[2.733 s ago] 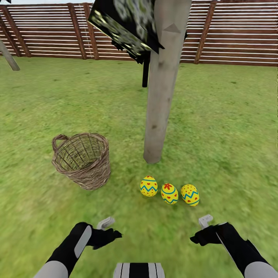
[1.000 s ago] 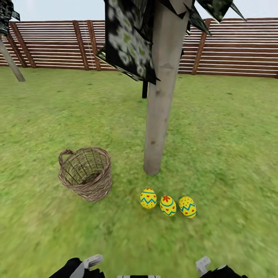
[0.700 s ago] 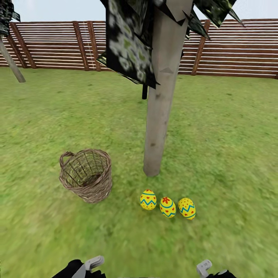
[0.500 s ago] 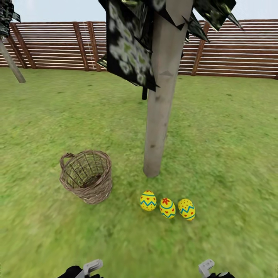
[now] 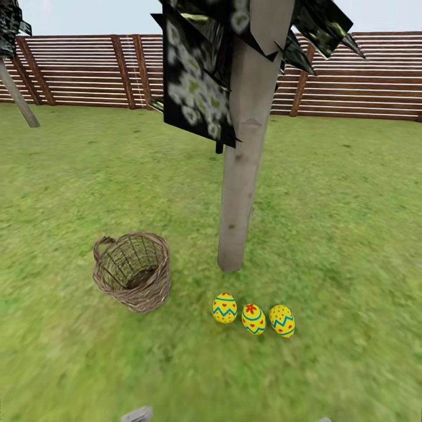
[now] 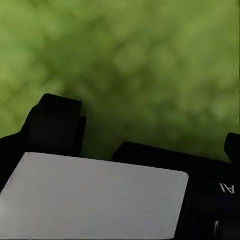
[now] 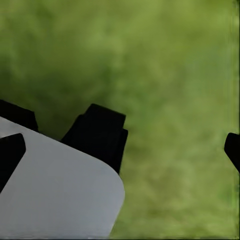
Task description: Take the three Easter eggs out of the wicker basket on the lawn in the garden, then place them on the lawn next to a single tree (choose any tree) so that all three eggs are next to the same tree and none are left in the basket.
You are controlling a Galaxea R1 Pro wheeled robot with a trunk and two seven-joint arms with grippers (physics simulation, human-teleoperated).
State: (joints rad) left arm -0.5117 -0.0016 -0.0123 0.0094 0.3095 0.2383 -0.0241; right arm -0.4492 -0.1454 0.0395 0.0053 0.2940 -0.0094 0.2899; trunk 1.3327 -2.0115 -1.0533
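Head view: camera tilted up since earlier frames; arms slipped out at bottom edge, scene otherwise unchanged. Lawn point(image 5: 351, 234) wide, fence point(image 5: 363, 76) behind. Tree point(image 5: 240, 199) trunk upright, slight lean. Basket point(image 5: 133, 271) left of trunk, tipped, mouth facing up and toward camera, empty. Eggs point(image 5: 253, 317) in row just before trunk base, long axes near upright, apart from basket. Left gripper point(image 6: 150, 145), right gripper point(image 7: 170, 140) over blurred grass; jaws spread, holding nothing.

Arms lower (nearly out of frame)
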